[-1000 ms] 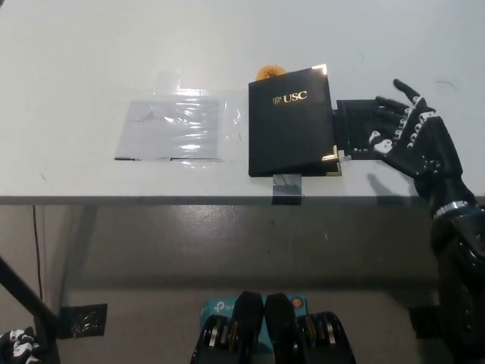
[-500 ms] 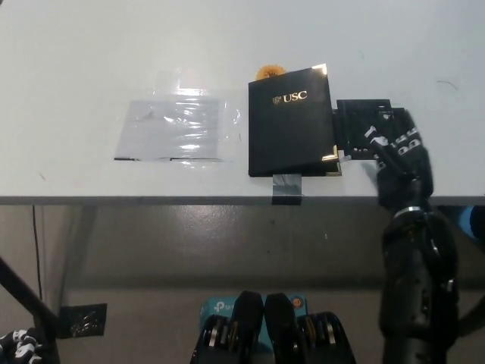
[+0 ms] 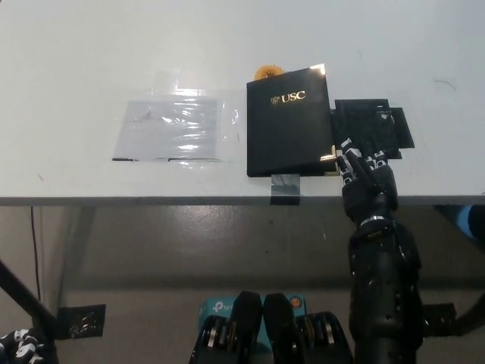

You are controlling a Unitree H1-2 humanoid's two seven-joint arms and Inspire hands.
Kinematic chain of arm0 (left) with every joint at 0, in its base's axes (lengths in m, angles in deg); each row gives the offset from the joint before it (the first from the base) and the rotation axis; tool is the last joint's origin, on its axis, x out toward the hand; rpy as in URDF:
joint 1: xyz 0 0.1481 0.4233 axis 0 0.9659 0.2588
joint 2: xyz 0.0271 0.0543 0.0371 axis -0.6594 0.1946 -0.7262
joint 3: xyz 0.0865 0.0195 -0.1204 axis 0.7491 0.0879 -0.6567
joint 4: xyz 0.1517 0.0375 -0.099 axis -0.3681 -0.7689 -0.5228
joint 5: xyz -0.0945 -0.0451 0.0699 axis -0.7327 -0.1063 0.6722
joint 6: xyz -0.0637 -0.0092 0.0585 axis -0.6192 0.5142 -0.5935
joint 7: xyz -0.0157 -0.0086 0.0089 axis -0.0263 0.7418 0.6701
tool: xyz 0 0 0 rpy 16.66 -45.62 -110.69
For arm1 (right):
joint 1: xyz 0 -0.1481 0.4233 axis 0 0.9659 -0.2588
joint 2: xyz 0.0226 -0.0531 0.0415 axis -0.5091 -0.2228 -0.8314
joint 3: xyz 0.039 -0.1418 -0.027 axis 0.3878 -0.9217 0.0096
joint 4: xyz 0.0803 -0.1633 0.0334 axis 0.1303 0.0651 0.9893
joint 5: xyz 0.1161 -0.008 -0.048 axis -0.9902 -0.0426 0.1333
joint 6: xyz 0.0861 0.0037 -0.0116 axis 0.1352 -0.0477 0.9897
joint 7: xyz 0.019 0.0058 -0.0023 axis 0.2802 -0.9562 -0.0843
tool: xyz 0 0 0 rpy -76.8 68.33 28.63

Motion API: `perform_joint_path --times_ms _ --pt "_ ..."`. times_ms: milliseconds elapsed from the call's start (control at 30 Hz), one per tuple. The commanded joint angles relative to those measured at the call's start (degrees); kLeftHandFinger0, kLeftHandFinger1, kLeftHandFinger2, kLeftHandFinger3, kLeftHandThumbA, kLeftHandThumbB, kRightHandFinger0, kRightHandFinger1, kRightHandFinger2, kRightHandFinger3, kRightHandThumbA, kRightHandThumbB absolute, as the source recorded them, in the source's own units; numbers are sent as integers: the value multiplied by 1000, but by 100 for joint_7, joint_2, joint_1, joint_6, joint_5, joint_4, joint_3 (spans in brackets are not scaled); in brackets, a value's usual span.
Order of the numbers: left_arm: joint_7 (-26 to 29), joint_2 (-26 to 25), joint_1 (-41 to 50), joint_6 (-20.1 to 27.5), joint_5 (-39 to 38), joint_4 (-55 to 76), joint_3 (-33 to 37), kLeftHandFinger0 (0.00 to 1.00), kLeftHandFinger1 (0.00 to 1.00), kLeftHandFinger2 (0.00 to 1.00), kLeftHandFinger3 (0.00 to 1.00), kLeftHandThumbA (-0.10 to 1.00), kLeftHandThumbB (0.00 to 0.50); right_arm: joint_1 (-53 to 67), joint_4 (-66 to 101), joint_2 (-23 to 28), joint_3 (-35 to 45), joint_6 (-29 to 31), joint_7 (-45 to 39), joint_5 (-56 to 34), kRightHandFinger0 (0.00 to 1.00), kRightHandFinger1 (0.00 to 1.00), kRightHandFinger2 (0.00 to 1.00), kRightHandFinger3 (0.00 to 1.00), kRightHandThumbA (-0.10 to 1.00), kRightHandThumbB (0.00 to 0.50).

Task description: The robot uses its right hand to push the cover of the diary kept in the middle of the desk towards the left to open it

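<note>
One shift: right hand (image 3: 364, 168) slid in from the right to the diary (image 3: 290, 121)'s lower-right corner.
Fingers: slightly spread, tips at the cover edge, gripping nothing.
Cover: still shut, push not started.

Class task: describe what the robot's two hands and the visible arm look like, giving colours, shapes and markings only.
The right hand is black with small white markings along its fingers. A silver ring sits at the wrist, above a thick, rounded black forearm. Only a sliver of the left hand shows at the lower left corner: white segments with dark gaps.
</note>
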Motion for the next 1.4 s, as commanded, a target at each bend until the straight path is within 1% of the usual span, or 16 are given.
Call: perform_joint_path --times_ms 0,267,333,433,467,533,600,667,800,833,900,1100,1267,1300,1333,1367 --pt "-81 -49 8 195 -82 111 -15 471 534 305 382 425 500 -309 -177 -167 -211 308 -1 -187 985 1000 1000 1000 987 149" --pt "-100 11 -10 280 -74 -2 18 480 527 288 361 433 500 -279 -575 -236 -568 521 -107 -68 930 980 977 1000 992 129" --pt "-100 -24 -21 302 20 5 75 489 534 300 377 457 500 -313 -704 -281 -668 598 -98 -41 913 968 957 1000 947 131" --pt "-54 5 -1 195 17 123 97 487 542 311 388 446 500 -362 -863 -332 -841 690 -85 45 890 965 948 1000 924 117" --pt "-70 4 -4 208 -6 113 93 491 544 305 383 438 500 -368 -924 -375 -966 694 -113 136 856 938 944 1000 936 134" --pt "-59 12 -19 179 -15 141 103 494 550 300 374 436 500 -360 -964 -398 -1095 728 -113 146 841 931 943 1000 936 143" --pt "-66 -20 -32 262 63 120 146 501 559 316 384 475 500 -333 -1006 -400 -1277 767 -79 82 822 915 925 1000 932 151" --pt "-73 -40 -92 277 95 97 200 500 562 316 378 466 500 -294 -985 -400 -1445 766 55 5 826 913 924 1000 928 143" --pt "-41 -26 -63 204 52 163 211 474 545 294 367 451 500 -133 -1085 -400 -1934 889 68 -133 878 941 938 1000 887 163" --pt "-37 -26 -63 195 50 164 211 472 544 290 365 451 500 -119 -1093 -400 -2002 866 88 -171 873 938 938 1000 901 176" --pt "-50 -7 -69 138 -19 169 199 480 555 288 357 443 500 -68 -1102 -400 -2203 803 160 -298 883 942 948 1000 921 172" --pt "-44 -56 -69 252 104 144 264 480 560 304 379 473 500 12 -1176 -400 -2563 932 342 -317 852 913 913 993 931 150" --pt "-4 -44 -67 177 111 174 255 490 557 297 380 469 500 9 -1235 -400 -2770 912 235 -291 847 933 950 1000 961 119" --pt "-21 -38 -71 204 88 150 248 492 559 298 379 468 500 -21 -1254 -400 -2784 903 218 -276 840 930 953 1000 950 117" --pt "-39 -47 -82 283 104 92 255 491 559 300 379 472 500 -69 -1279 -400 -2790 893 216 -267 811 914 944 1000 928 139" --pt "-55 -52 -65 273 124 104 281 492 565 306 385 478 500 -21 -1226 -400 -2794 874 240 -246 800 907 940 1000 921 143"
